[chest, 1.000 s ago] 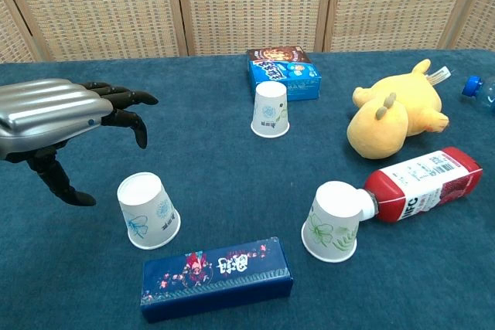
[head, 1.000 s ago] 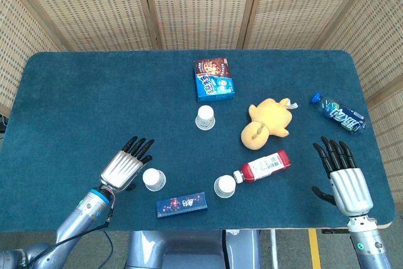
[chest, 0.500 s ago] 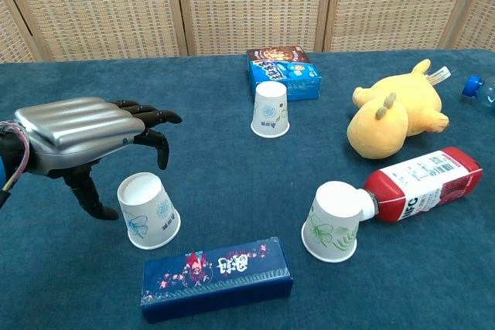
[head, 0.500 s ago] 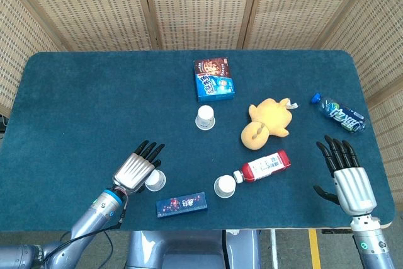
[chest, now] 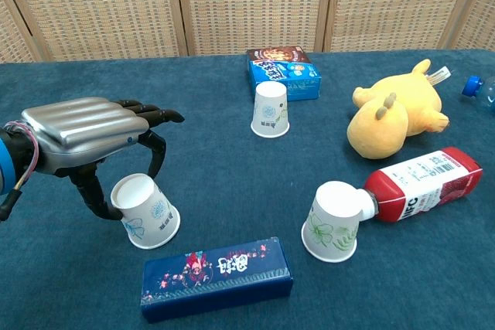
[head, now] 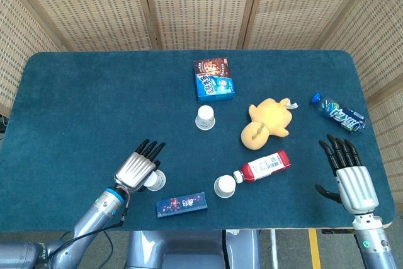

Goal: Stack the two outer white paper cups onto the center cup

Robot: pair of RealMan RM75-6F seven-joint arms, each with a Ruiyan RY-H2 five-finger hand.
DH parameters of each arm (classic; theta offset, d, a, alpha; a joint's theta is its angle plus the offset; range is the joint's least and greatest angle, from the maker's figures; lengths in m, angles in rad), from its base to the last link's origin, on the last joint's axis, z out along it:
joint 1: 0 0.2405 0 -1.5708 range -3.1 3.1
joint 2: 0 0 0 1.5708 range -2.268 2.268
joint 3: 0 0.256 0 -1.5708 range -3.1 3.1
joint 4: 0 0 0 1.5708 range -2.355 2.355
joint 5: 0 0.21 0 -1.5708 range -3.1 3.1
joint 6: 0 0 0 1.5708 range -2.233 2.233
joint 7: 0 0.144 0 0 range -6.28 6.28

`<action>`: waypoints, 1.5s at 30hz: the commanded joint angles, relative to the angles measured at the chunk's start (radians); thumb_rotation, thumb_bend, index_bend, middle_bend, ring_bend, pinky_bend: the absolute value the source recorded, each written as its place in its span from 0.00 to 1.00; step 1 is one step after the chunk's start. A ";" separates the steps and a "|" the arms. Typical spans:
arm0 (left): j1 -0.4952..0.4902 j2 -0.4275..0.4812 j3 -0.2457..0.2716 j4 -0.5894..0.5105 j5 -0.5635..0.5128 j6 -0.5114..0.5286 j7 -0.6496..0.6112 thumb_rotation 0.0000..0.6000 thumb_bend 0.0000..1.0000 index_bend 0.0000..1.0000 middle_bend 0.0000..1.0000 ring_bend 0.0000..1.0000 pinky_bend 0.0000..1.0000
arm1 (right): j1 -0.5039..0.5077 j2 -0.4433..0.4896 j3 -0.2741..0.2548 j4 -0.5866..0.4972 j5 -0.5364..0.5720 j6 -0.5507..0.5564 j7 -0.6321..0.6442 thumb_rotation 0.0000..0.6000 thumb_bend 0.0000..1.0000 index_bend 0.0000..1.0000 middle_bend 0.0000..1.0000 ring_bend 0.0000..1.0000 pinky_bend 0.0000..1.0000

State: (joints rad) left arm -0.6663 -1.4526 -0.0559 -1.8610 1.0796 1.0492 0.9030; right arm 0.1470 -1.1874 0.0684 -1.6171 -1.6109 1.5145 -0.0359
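Three white paper cups stand upside down on the blue table. The left cup (head: 153, 181) (chest: 145, 211) sits under my left hand (head: 138, 167) (chest: 83, 134), whose palm faces down and fingers are spread. The thumb hangs at the cup's left side and the fingers (chest: 157, 152) arch over its top; the cup leans slightly left. The far cup (head: 205, 117) (chest: 271, 110) stands in front of a blue box. The right cup (head: 225, 186) (chest: 333, 221) touches a red bottle's cap. My right hand (head: 350, 176) hovers open at the table's right front, seen only in the head view.
A long dark blue box (head: 181, 204) (chest: 216, 277) lies just in front of the left cup. A red bottle (head: 267, 166) (chest: 421, 183), a yellow plush toy (head: 266, 125) (chest: 390, 117), a blue snack box (head: 214, 79) (chest: 284, 71) and a water bottle (head: 338, 113) occupy the middle and right.
My left hand has moved right and down until it covers the left cup, thumb now at its side. The cup's top has tipped a little left. The right hand drifted slightly right.
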 commanded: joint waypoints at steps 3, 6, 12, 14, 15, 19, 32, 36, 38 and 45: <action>-0.021 0.040 -0.045 -0.025 0.009 0.016 -0.045 1.00 0.14 0.52 0.00 0.00 0.04 | 0.007 -0.005 0.006 0.010 0.020 -0.019 0.002 1.00 0.03 0.04 0.00 0.00 0.00; -0.045 0.074 -0.081 -0.041 -0.011 0.007 -0.065 1.00 0.14 0.51 0.00 0.00 0.04 | 0.010 -0.008 0.008 0.016 0.031 -0.028 -0.001 1.00 0.03 0.04 0.00 0.00 0.00; -0.103 0.106 -0.159 -0.025 -0.062 -0.006 -0.088 1.00 0.14 0.51 0.00 0.00 0.04 | 0.014 -0.011 0.015 0.025 0.057 -0.045 0.003 1.00 0.03 0.04 0.00 0.00 0.00; -0.117 0.103 -0.176 -0.011 -0.070 -0.007 -0.096 1.00 0.14 0.51 0.00 0.00 0.04 | 0.016 -0.012 0.017 0.028 0.064 -0.051 0.005 1.00 0.03 0.04 0.00 0.00 0.00; -0.128 0.099 -0.189 0.001 -0.077 -0.009 -0.104 1.00 0.14 0.51 0.00 0.00 0.04 | 0.017 -0.013 0.018 0.031 0.070 -0.055 0.005 1.00 0.03 0.04 0.00 0.00 0.00; -0.167 0.076 -0.226 0.050 -0.097 -0.019 -0.128 1.00 0.14 0.50 0.00 0.00 0.04 | 0.022 -0.016 0.023 0.040 0.090 -0.072 0.011 1.00 0.03 0.04 0.00 0.00 0.00; -0.412 -0.169 -0.335 0.461 -0.193 -0.097 -0.157 1.00 0.14 0.50 0.00 0.00 0.04 | 0.045 -0.026 0.051 0.108 0.176 -0.143 0.078 1.00 0.03 0.04 0.00 0.00 0.00; -0.459 -0.205 -0.343 0.529 -0.210 -0.129 -0.165 1.00 0.14 0.48 0.00 0.00 0.04 | 0.047 -0.025 0.054 0.114 0.185 -0.152 0.093 1.00 0.03 0.04 0.00 0.00 0.00; -0.488 -0.228 -0.346 0.568 -0.222 -0.149 -0.169 1.00 0.14 0.48 0.00 0.00 0.04 | 0.048 -0.024 0.057 0.119 0.190 -0.153 0.101 1.00 0.03 0.04 0.00 0.00 0.00; -0.566 -0.275 -0.345 0.652 -0.269 -0.201 -0.160 1.00 0.14 0.47 0.00 0.00 0.04 | 0.050 -0.021 0.065 0.136 0.210 -0.166 0.136 1.00 0.03 0.04 0.00 0.00 0.00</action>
State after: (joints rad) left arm -1.2175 -1.7166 -0.4002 -1.2223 0.8238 0.8586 0.7365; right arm 0.1961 -1.2095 0.1325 -1.4836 -1.4025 1.3509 0.0959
